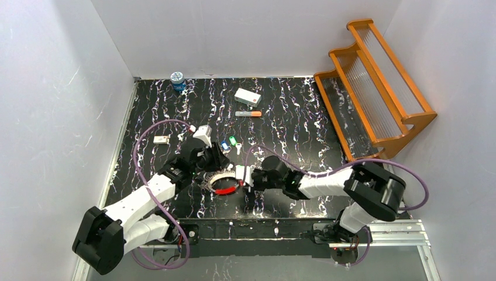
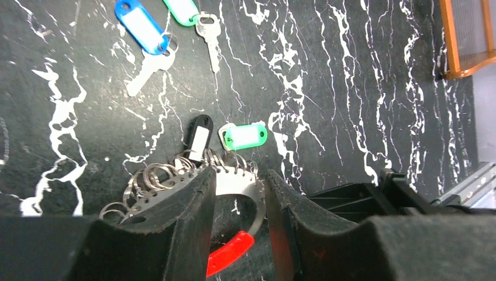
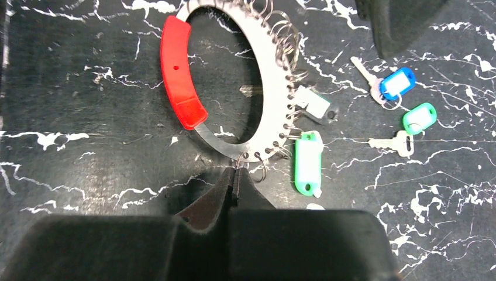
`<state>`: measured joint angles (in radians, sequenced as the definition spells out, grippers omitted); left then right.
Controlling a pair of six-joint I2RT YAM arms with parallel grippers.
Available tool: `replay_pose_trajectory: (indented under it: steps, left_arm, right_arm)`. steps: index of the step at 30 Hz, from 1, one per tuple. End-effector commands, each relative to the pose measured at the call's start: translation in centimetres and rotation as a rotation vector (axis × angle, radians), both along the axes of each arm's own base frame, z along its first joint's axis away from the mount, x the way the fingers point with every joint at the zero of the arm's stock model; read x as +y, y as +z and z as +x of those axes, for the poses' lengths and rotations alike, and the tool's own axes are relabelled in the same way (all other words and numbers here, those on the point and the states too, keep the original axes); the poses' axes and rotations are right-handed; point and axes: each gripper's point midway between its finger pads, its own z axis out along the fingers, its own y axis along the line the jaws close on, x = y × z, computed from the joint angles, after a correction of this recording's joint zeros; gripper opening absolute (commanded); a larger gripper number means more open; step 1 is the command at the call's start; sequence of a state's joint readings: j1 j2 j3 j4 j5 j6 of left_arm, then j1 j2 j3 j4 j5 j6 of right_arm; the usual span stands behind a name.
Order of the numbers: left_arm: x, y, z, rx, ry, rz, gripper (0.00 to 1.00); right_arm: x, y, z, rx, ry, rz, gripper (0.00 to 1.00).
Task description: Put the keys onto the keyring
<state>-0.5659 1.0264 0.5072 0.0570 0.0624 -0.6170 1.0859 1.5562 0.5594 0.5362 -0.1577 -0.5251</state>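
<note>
Right fingers closed at keyring, keys near

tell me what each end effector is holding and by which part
Left end effector: nothing, part open and clear of the keyring's silver band. Right end effector: shut at the band's edge near the green tag; a real pinch cannot be told.

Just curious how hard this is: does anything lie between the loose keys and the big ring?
Nothing blocks the way. The keys lie near the keyring; only the ring's own green tag and black tag lie between.
</note>
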Motion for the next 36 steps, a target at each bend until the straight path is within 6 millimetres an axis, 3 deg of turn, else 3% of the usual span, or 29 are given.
replay_pose_trajectory:
  steps: [1,4,9,16,19,25,31,36]
  left_arm:
    - [1.6,2.5,1.0,-0.093,-0.006,0.131,0.34]
    - [2.4,4.2,1.6,-0.153,-0.026,0.199,0.33]
    - [1.7,6.7,1.5,-0.285,-0.160,0.239,0.34]
    - [-2.8,8.9,-1.7,-0.548,-0.552,0.122,0.35]
    - [-3.8,9.7,-3.1,-0.684,-0.676,0.088,0.34]
    - [-5.3,10.1,-6.1,-0.883,-0.874,0.009,0.33]
    - [-6.6,8.8,-7.8,-0.875,-0.963,-0.046,0.31]
    - [-7.5,8.1,-8.9,-0.871,-1.007,-0.078,0.24]
  right_arm:
    - [-0.4,3.2,-1.1,0.116,0.095,0.099,0.01]
    - [-1.2,5.1,-1.1,0.157,0.140,0.158,0.01]
    - [-2.4,7.9,-0.8,0.188,0.192,0.225,0.01]
    - [-3.3,10.0,-1.1,0.231,0.229,0.296,0.01]
    - [-3.3,10.9,-1.5,0.249,0.254,0.327,0.01]
    - [-3.0,12.5,-2.2,0.276,0.304,0.380,0.01]
    - [-2.8,13.4,-2.4,0.298,0.313,0.408,0.01]
    - [-2.8,13.7,-2.4,0.301,0.312,0.418,0.01]
